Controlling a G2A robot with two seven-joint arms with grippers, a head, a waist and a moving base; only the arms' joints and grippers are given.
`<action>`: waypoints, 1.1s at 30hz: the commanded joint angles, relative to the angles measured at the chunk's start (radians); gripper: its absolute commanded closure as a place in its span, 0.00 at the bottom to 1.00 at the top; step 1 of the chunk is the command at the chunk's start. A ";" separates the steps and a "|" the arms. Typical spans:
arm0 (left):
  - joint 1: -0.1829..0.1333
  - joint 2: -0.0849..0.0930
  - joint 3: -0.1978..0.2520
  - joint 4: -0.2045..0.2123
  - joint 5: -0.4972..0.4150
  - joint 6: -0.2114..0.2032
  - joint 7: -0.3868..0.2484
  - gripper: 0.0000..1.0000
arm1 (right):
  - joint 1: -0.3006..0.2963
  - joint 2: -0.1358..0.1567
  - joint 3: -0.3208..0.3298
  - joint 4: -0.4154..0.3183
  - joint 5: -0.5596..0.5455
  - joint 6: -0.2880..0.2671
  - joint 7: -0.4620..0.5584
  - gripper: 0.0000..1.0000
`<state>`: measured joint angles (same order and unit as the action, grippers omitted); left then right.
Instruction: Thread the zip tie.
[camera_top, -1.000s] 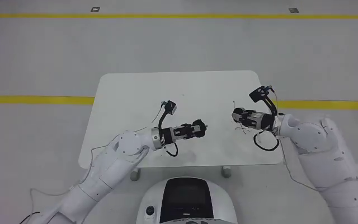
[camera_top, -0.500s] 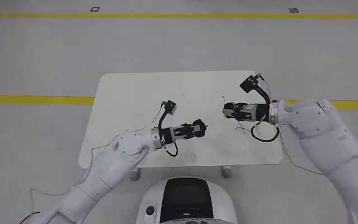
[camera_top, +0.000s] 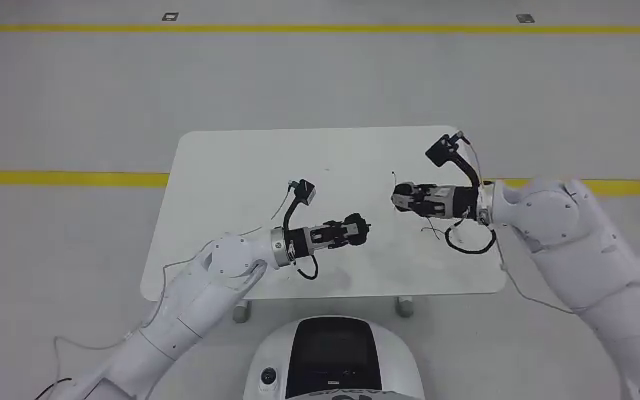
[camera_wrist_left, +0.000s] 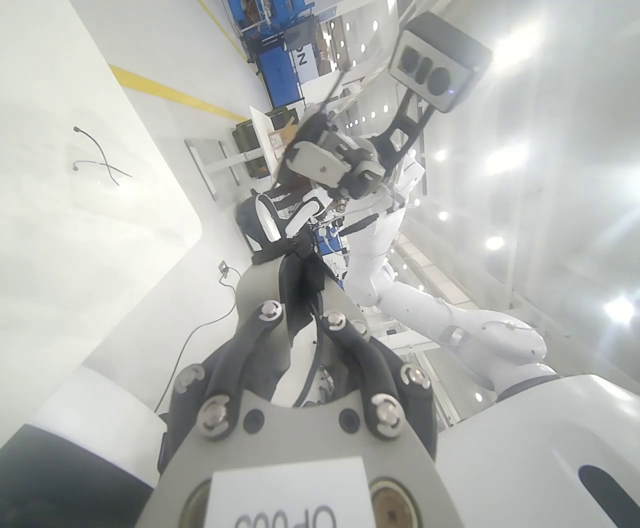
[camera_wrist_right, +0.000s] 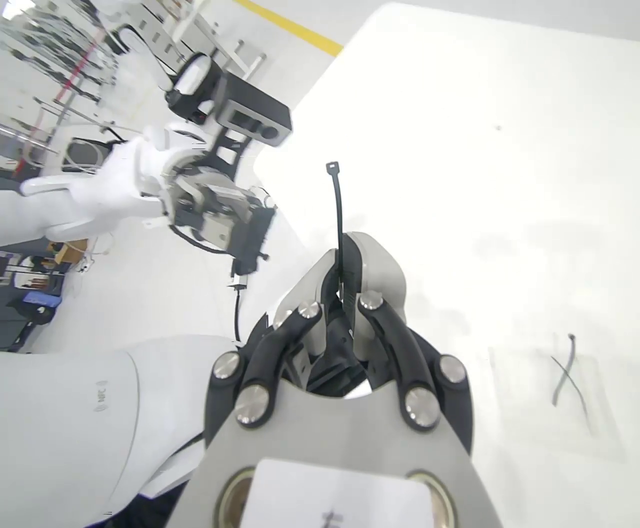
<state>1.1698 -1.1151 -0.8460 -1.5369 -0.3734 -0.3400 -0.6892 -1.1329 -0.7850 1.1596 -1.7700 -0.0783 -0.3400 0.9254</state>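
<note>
We see a black zip tie (camera_wrist_right: 339, 215) in the right gripper (camera_wrist_right: 345, 255), whose fingers (camera_wrist_right: 385, 265) are pale grey with black inner pads and black linkages. The tabletop (camera_wrist_right: 475, 125) is plain white, and the two loose ties (camera_wrist_right: 567, 372) on the tabletop are dark grey. Around the tabletop, the floor (camera_top: 300, 80) is light grey with yellow stripes (camera_top: 80, 178).

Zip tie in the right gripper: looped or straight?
Straight, not looped: the zip tie sticks out of the shut right gripper, its head free at the far end, no tail through it.
</note>
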 joint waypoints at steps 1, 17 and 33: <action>0.000 0.000 0.000 0.000 0.000 0.000 0.000 1.00 | -0.018 0.003 -0.006 -0.047 -0.022 0.000 -0.010 1.00; 0.000 0.000 0.000 0.000 0.000 0.000 0.000 1.00 | -0.053 0.038 -0.062 -0.121 -0.059 0.000 -0.176 1.00; 0.000 0.000 -0.008 0.036 -0.171 0.107 -0.105 1.00 | -0.105 0.048 -0.039 -0.191 -0.162 0.000 -0.256 1.00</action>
<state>1.1714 -1.1151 -0.8486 -1.5169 -0.4986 -0.2533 -0.7676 -1.2338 -0.7404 1.1167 -1.9521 -0.2261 -0.3400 0.6700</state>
